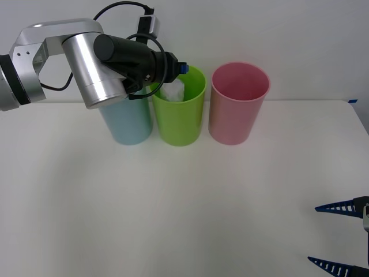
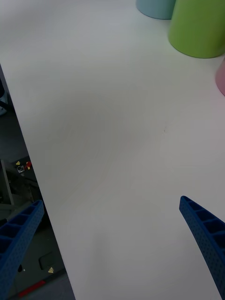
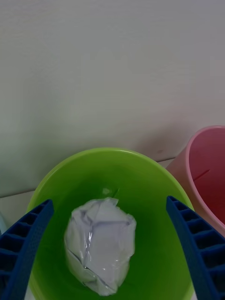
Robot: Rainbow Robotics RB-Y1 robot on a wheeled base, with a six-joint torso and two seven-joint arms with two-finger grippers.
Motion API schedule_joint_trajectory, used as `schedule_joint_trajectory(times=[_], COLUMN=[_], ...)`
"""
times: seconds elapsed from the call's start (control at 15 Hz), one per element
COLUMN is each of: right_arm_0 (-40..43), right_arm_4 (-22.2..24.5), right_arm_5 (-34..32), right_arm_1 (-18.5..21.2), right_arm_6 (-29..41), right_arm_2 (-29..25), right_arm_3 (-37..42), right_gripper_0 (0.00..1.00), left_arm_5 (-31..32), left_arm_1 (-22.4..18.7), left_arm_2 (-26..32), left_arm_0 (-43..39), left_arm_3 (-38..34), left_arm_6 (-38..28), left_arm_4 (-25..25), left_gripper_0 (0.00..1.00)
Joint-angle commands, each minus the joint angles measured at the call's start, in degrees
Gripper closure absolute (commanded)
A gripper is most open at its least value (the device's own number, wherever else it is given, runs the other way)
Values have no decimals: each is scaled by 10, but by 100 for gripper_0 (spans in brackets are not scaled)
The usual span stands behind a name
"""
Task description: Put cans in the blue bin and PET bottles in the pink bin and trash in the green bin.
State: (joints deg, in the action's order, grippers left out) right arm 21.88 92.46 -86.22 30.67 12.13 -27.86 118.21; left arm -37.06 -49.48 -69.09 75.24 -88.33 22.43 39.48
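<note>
The white tabletop (image 1: pixel 184 202) carries three upright tumbler-shaped bins in a row near its far edge, rims up. The blue bin (image 1: pixel 128 124) stands at the left end, its top hidden behind the left arm; the green bin (image 1: pixel 180 112) is in the middle, just beside it; the pink bin (image 1: pixel 237 104) stands to the right of the green one with a narrow gap. No label or writing can be read on any of them.

The left claw (image 3: pixel 110 243) hangs over the green bin's mouth, fingers spread wide and gripping nothing. The trash (image 3: pixel 101 243), a crumpled white wad, lies inside the green bin between them.

The right claw (image 1: pixel 337 236) waits at the tabletop's near right corner, fingers apart and empty.
</note>
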Motion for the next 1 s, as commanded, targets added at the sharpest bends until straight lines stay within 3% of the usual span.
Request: schedule_joint_trajectory(times=[0.07, 0.6, 1.0], right_arm_0=[0, 0, 0], right_arm_4=[0, 0, 0], right_arm_5=[0, 0, 0], right_arm_1=[0, 0, 0], right_arm_6=[0, 0, 0], right_arm_2=[0, 0, 0], right_arm_3=[0, 0, 0], right_gripper_0=[0, 0, 0], left_arm_5=[5, 14, 110], left_arm_1=[0, -1, -25], left_arm_2=[0, 3, 7], left_arm_0=[2, 3, 0], left_arm_3=[-1, 1, 0], left_arm_6=[-5, -9, -7], left_arm_4=[0, -18, 3], left_gripper_0=[0, 0, 0])
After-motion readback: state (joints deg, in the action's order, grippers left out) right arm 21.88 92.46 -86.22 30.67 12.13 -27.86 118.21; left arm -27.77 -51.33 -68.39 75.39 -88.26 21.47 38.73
